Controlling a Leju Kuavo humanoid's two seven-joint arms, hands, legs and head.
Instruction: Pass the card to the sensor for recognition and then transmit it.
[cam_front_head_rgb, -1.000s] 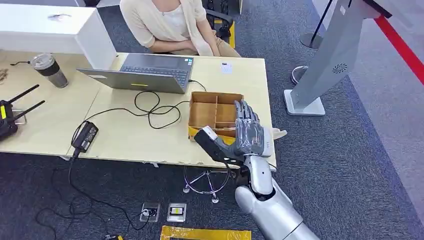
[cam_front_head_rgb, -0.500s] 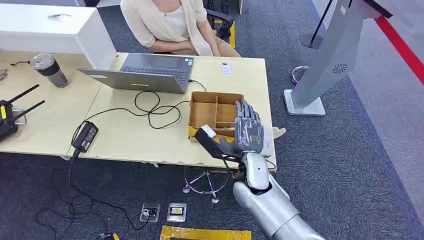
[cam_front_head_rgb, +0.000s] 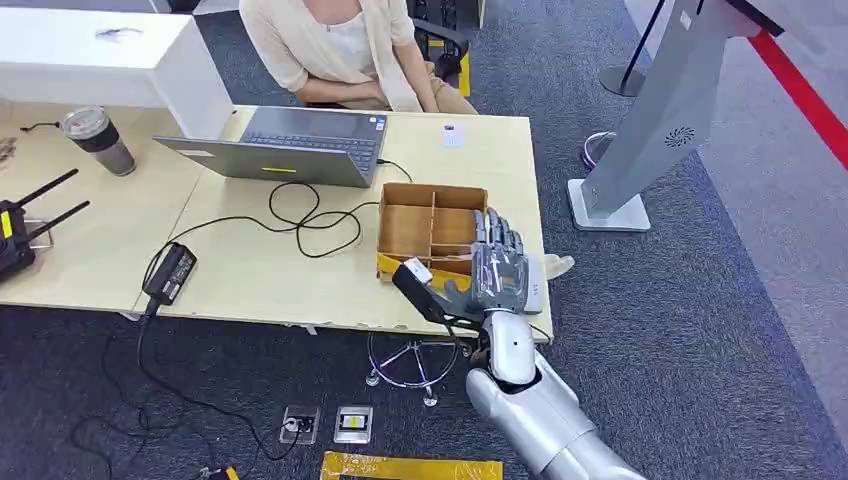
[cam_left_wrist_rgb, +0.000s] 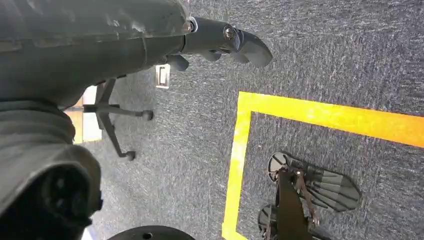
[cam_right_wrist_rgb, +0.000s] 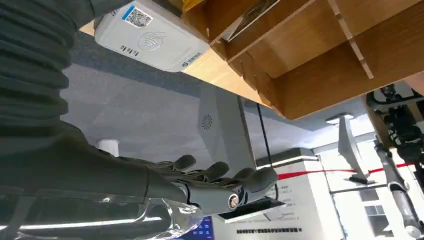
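**Right robot hand settles lower at the desk's front right corner**

Right robot hand (cam_front_head_rgb: 497, 275), fingers spread and apparently empty, has sunk slightly over the last second above the white sensor (cam_right_wrist_rgb: 150, 36). Small white card visible on the desk, right of the laptop near the far edge. Judgement: pickup not begun. Left robot hand (cam_left_wrist_rgb: 225, 42) hangs open, empty. Open carpet lies beyond the desk (cam_front_head_rgb: 260, 280) edge.

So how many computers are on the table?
1. A grey laptop sits open on the table, in front of the seated person. Others may be out of frame.
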